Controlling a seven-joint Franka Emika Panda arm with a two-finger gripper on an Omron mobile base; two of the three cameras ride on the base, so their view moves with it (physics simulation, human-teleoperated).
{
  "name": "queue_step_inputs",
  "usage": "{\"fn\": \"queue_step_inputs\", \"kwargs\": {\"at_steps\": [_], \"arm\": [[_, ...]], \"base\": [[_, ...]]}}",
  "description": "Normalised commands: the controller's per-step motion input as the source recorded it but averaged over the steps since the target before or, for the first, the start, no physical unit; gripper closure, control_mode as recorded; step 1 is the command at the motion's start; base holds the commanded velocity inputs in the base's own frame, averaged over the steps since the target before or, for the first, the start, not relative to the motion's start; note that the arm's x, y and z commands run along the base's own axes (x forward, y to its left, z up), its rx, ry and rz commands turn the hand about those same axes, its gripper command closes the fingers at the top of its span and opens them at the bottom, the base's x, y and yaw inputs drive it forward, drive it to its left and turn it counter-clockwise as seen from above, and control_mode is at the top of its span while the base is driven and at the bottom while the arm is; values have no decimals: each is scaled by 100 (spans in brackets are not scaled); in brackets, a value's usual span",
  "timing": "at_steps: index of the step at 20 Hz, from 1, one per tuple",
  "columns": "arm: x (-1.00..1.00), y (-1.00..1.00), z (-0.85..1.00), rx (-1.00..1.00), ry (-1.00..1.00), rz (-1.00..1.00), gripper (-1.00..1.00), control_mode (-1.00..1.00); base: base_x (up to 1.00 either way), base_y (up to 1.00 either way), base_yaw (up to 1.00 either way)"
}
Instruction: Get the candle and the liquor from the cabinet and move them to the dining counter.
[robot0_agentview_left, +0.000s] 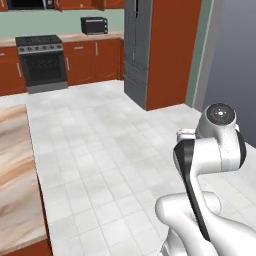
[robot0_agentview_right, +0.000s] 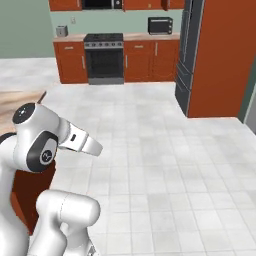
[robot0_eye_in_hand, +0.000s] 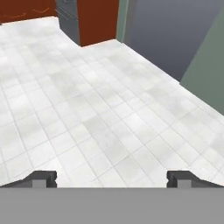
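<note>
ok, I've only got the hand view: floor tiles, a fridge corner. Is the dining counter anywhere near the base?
Observer: Yes. The counter runs right alongside the base, at the left edge of the left base view.
Operator: What's on the back wall?
Observer: A stove set between low cabinets, with a toaster oven on the worktop to its right.
Operator: Any wall cabinets?
Observer: Their lower edges show along the top of the right base view, above and beside the stove. Too little of the doors shows to tell if they are open.
</note>
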Motion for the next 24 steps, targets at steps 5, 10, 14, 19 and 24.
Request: {"fn": "queue_step_inputs", "kwargs": {"at_steps": [5, 10, 14, 19, 24], "arm": [[0, 0, 0, 0, 0, 0, -100, 100], [0, 0, 0, 0, 0, 0, -100, 100], [0, 0, 0, 0, 0, 0, -100, 100], [0, 0, 0, 0, 0, 0, -100, 100], [0, 0, 0, 0, 0, 0, -100, 100]], "base": [[83, -31, 10], [84, -28, 12], [89, -19, 14], [92, -15, 15], [91, -17, 14]]}}
